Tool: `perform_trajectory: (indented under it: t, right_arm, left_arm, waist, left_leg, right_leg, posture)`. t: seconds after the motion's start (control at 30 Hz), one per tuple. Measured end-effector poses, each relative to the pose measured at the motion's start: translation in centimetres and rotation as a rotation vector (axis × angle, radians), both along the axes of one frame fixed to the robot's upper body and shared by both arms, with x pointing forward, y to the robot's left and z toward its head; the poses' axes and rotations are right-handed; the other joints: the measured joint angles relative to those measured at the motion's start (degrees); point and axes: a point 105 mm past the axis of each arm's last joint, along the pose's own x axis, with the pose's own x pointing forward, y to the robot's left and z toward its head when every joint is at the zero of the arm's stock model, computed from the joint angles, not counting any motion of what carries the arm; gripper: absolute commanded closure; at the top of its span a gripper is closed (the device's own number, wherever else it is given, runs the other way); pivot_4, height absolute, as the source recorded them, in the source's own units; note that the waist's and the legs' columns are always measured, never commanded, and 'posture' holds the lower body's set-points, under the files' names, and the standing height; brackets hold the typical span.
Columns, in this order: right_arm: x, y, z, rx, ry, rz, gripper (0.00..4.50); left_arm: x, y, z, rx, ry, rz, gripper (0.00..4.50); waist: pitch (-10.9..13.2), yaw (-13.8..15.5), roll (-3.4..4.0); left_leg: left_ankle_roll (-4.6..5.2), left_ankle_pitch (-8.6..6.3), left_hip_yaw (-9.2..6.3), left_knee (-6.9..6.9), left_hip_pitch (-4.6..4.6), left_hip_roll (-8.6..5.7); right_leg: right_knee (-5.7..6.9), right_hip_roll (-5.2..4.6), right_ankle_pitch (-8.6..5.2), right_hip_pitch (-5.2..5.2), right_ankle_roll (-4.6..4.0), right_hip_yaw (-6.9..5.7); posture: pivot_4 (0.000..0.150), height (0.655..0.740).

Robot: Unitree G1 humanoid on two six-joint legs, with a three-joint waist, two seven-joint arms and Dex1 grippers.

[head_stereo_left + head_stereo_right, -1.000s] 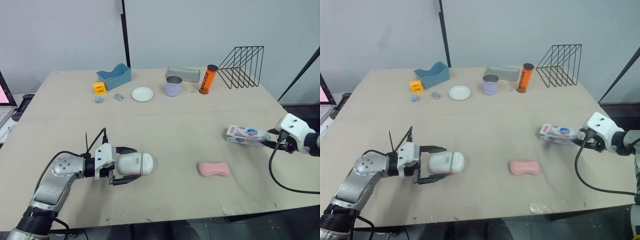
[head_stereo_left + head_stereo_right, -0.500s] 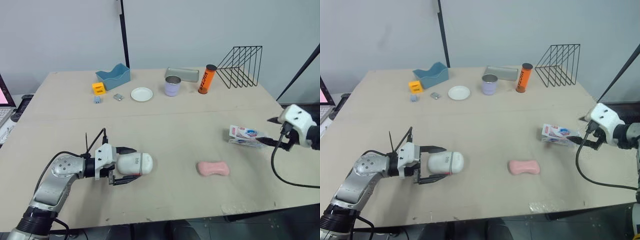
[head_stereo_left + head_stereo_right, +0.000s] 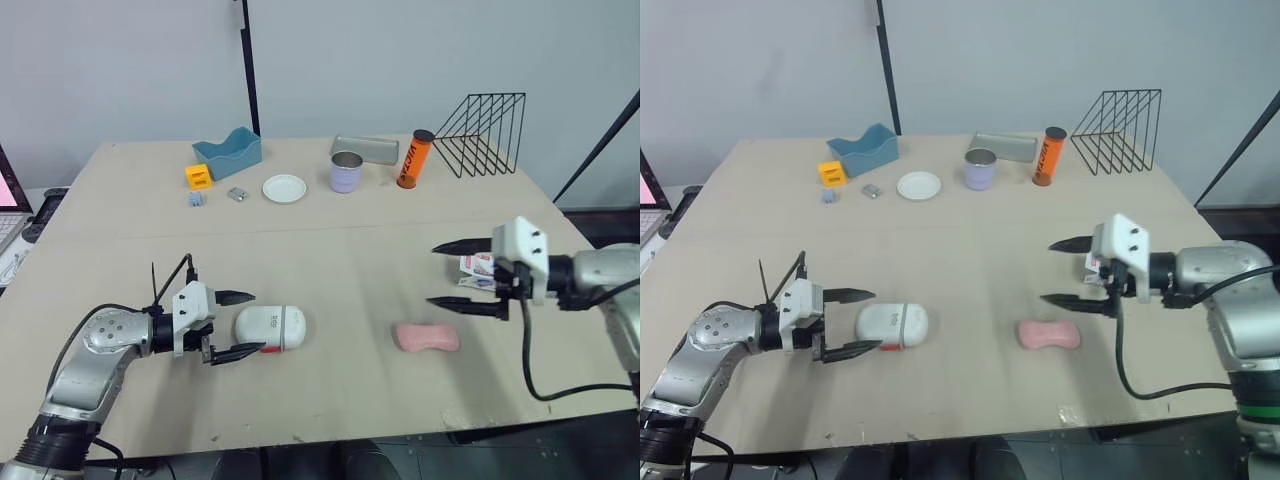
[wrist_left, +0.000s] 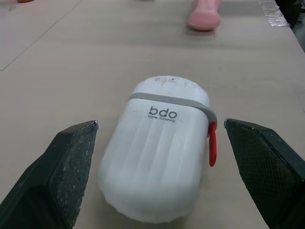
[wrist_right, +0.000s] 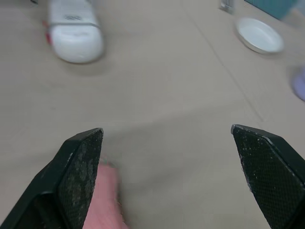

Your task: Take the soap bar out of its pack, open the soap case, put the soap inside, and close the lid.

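Pink soap bar (image 3: 428, 338) is lying bare on the tabletop (image 3: 330, 250), right of the white soap case (image 3: 270, 328). Left gripper (image 3: 255, 322) is spreading around the case's left end. Right gripper (image 3: 432, 274) is hovering spread just beyond the soap. Soap is probably light, hard and slick, so pinching its narrow waist looks best.

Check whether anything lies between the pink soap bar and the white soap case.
Nothing visible does. Bare table runs from the soap bar to the soap case, which lies shut. The right gripper hovers open near the soap bar, and the soap pack lies farther right, off that line.
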Motion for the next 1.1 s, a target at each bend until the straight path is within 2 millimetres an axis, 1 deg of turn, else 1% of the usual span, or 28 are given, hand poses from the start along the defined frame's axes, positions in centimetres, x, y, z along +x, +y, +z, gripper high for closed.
perform_trajectory:
  t: [0.03, 0.1, 0.27, 0.33, 0.43, 0.6, 0.8, 0.93, 1.03, 1.1]
  right_arm:
    - [-0.6, 1.4, -0.2, 0.034, 0.016, 0.05, 0.05]
    - [-1.1, 2.7, -0.6, 0.071, 0.039, 0.087, 0.05]
    - [-1.9, 3.9, -1.7, 0.118, 0.105, 0.124, 0.05]
    - [-2.0, 4.2, -2.1, 0.115, 0.119, 0.137, 0.05]
    - [-1.9, 4.0, -2.4, 0.109, 0.126, 0.139, 0.05]
    - [-1.8, 3.8, -2.6, 0.111, 0.13, 0.133, 0.05]
    - [-1.7, 3.7, -2.7, 0.096, 0.116, 0.135, 0.05]
    - [-1.8, 4.0, -3.0, 0.093, 0.127, 0.142, 0.05]
    - [-1.9, 4.3, -3.6, 0.088, 0.14, 0.146, 0.05]
    - [-2.0, 4.3, -3.8, 0.09, 0.145, 0.145, 0.05]
  left_arm:
    - [-0.1, 0.3, -0.1, 0.006, 0.008, 0.009, 0.0]
    - [-0.2, 0.5, -0.3, 0.005, 0.015, 0.017, 0.0]
    - [-0.8, 1.0, -0.9, 0.023, 0.05, 0.023, 0.0]
    - [-0.9, 1.1, -0.9, 0.037, 0.049, 0.018, 0.0]
    - [-0.9, 1.2, -0.8, 0.043, 0.041, 0.008, 0.0]
    - [-0.6, 1.1, -0.4, 0.045, 0.025, 0.004, 0.0]
    - [-0.5, 1.2, -0.5, 0.057, 0.024, 0.004, 0.0]
    - [-0.4, 1.0, -0.3, 0.073, 0.016, -0.02, 0.0]
    - [0.2, 0.9, -0.4, 0.1, 0.006, -0.038, 0.0]
    - [0.5, 0.9, -0.8, 0.13, 0.006, -0.056, 0.0]
  waist:
    - [0.0, 0.0, -0.01]
    - [0.0, 0.03, -0.02]
    - [0.02, 0.22, -0.05]
    - [0.02, 0.22, -0.06]
    - [0.02, 0.22, -0.06]
    - [0.02, 0.21, -0.07]
    - [0.02, 0.2, -0.07]
    - [0.02, 0.21, -0.08]
    - [0.02, 0.23, -0.08]
    - [0.02, 0.22, -0.08]
  left_leg:
    - [0.0, 0.0, -0.01, 0.0, -0.01, 0.01]
    - [-0.01, 0.0, 0.0, 0.0, -0.01, 0.0]
    - [-0.01, -0.01, 0.0, 0.01, -0.05, -0.01]
    - [-0.01, -0.01, 0.0, 0.01, -0.05, 0.01]
    - [-0.01, -0.01, 0.02, 0.01, -0.05, 0.0]
    - [-0.01, -0.01, 0.03, 0.0, -0.06, 0.01]
    - [-0.01, -0.01, 0.02, 0.0, -0.06, 0.0]
    - [-0.01, -0.01, 0.02, 0.0, -0.06, 0.01]
    - [-0.01, -0.01, 0.03, 0.0, -0.07, 0.0]
    - [-0.01, -0.01, 0.03, 0.0, -0.07, -0.02]
  right_leg:
    - [0.0, 0.0, -0.01, 0.0, -0.01, -0.01]
    - [0.0, -0.01, -0.05, 0.0, -0.09, -0.01]
    - [0.0, -0.03, -0.08, -0.04, -0.15, -0.02]
    - [0.0, -0.02, -0.08, -0.06, -0.15, -0.04]
    - [0.0, -0.02, -0.09, -0.07, -0.16, -0.04]
    - [0.0, -0.01, -0.09, -0.08, -0.16, -0.04]
    - [0.0, -0.01, -0.09, -0.07, -0.15, -0.04]
    - [0.0, 0.0, -0.09, -0.08, -0.16, -0.05]
    - [0.0, 0.0, -0.09, -0.08, -0.16, -0.05]
    - [0.0, -0.01, -0.09, -0.08, -0.16, -0.04]
  posture:
    - [0.15, 0.7393]
    - [0.15, 0.7393]
    - [0.15, 0.7393]
    - [0.15, 0.7393]
    - [0.15, 0.7393]
    - [0.15, 0.7393]
    - [0.15, 0.7393]
    - [0.15, 0.7393]
    - [0.15, 0.7393]
    - [0.15, 0.7393]
